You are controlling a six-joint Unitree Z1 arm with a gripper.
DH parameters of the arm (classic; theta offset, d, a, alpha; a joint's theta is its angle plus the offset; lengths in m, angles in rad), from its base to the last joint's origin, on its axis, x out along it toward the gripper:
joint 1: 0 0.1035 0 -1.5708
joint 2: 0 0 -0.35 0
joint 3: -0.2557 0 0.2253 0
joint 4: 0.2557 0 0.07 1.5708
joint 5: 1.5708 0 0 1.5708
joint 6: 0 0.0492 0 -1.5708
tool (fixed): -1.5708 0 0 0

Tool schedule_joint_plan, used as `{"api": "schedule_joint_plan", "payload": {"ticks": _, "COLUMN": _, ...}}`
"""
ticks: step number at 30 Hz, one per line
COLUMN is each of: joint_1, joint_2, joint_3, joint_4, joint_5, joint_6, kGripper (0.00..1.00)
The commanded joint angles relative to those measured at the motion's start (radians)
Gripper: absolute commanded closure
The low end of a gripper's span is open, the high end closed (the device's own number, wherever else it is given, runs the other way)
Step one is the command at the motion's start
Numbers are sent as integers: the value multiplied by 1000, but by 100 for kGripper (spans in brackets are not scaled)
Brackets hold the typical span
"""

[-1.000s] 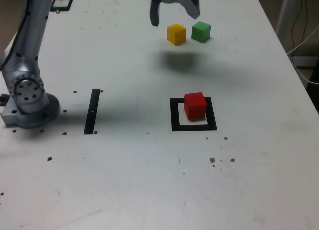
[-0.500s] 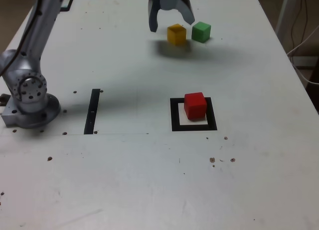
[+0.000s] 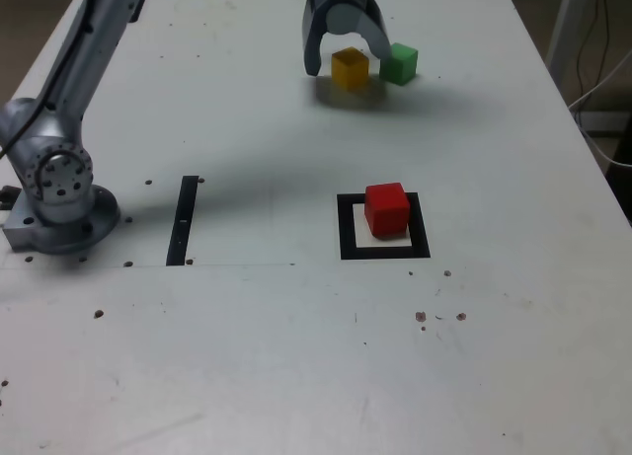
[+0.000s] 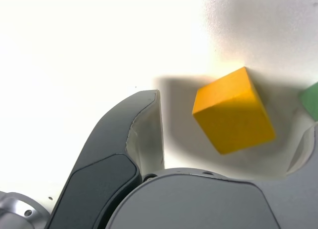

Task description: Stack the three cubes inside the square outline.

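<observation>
Tabletop (image 3: 247, 356): yellow cube (image 3: 349, 66) between spread fingers (image 3: 313, 52)

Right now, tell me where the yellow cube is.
The yellow cube sits at the table's far side in the exterior view, between the open gripper's fingers, the green cube to its right.

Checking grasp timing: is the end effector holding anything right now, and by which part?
Nothing is held. The end effector is open, straddling the yellow cube on the table, with gaps visible beside the cube in the wrist view.

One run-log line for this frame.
gripper: open, straddling yellow cube | red cube: in square outline | green cube: unstacked
</observation>
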Motion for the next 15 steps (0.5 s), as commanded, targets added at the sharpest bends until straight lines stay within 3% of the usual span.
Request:
{"api": "schedule_joint_plan", "payload": {"ticks": 1, "joint_1": 0, "joint_2": 12, "joint_3": -8, "joint_4": -1, "joint_5": 2, "joint_6": -2, "kGripper": 3}}
{"api": "schedule_joint_plan", "payload": {"ticks": 15, "joint_1": 0, "joint_2": 35, "joint_3": -1, "joint_4": -20, "joint_5": 2, "joint_6": -2, "kGripper": 3}}
